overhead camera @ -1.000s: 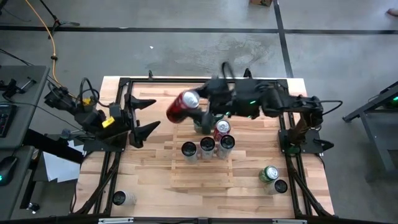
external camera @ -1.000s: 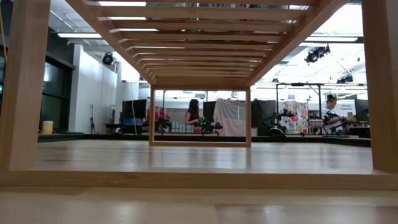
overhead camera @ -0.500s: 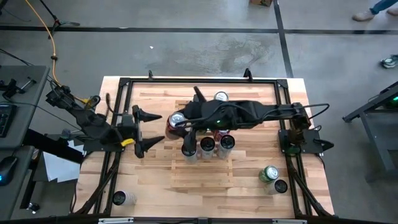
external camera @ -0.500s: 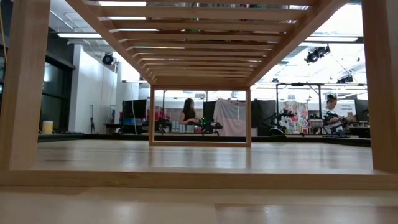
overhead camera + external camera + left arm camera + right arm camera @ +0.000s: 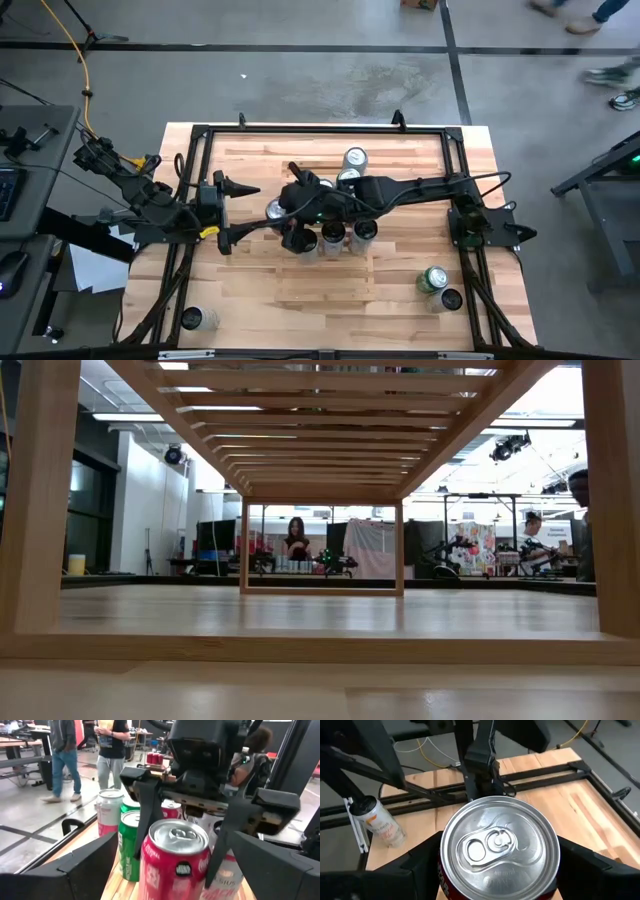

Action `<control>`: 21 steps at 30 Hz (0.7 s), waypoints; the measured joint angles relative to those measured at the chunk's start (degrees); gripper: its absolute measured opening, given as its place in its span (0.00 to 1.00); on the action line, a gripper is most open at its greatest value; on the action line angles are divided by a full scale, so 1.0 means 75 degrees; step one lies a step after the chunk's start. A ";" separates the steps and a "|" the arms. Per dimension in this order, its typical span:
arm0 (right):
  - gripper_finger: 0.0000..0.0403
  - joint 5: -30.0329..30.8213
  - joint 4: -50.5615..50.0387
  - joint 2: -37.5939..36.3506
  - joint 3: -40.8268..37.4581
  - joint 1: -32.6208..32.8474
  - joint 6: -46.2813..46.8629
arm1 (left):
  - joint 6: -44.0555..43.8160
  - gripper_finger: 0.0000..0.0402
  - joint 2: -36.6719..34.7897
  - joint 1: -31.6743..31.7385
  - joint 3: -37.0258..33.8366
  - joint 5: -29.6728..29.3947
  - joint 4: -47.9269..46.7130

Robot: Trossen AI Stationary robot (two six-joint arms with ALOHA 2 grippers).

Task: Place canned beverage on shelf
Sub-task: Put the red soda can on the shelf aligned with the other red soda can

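A red can (image 5: 172, 860) stands upright in my right gripper (image 5: 285, 213), at the left end of a row of cans (image 5: 332, 237) on the slatted wooden shelf (image 5: 325, 275). Its silver top fills the right wrist view (image 5: 497, 845). I cannot tell whether its base rests on the shelf. My left gripper (image 5: 255, 207) is open and empty just to the table's left of the red can, pointing at it. Its fingers (image 5: 75, 870) show on either side of the can, apart from it. My right gripper pinches the red can's upper side wall (image 5: 150, 842) between its two fingers (image 5: 145, 810), one on each side. The fingers come in at a slant, more level than straight down. The can stands upright in the hold, and its base is out of view.
Two cans (image 5: 352, 165) stand at the far end of the shelf, and a green can (image 5: 131, 845) and a pink one (image 5: 109, 812) show behind the red can. Two more cans (image 5: 436, 283) are near the right front, and one (image 5: 192, 318) is at the left front. People move in the room beyond.
My right gripper has carried the red can toward the table's left and near edges and down. The can was tipped above the far cans and now stands upright at the left end of the row. My left gripper has shifted a little toward the near edge and stayed open.
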 joint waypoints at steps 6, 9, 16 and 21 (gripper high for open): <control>0.71 0.0010 -0.0076 0.0009 0.0008 -0.0004 0.0097 | -0.0256 0.94 -0.0001 0.0000 0.0000 -0.0003 -0.0673; 0.71 0.0008 -0.0031 0.0015 0.0008 -0.0003 0.0090 | -0.0333 0.94 0.0002 0.0000 0.0000 0.0000 -0.0724; 0.71 -0.0005 0.0141 0.0019 -0.0010 -0.0006 0.0053 | -0.0332 0.94 0.0002 0.0000 0.0000 -0.0002 -0.0720; 0.71 0.0041 0.0215 -0.0057 -0.0022 -0.0014 0.0017 | -0.0208 0.94 0.0002 0.0000 0.0000 0.0006 -0.0705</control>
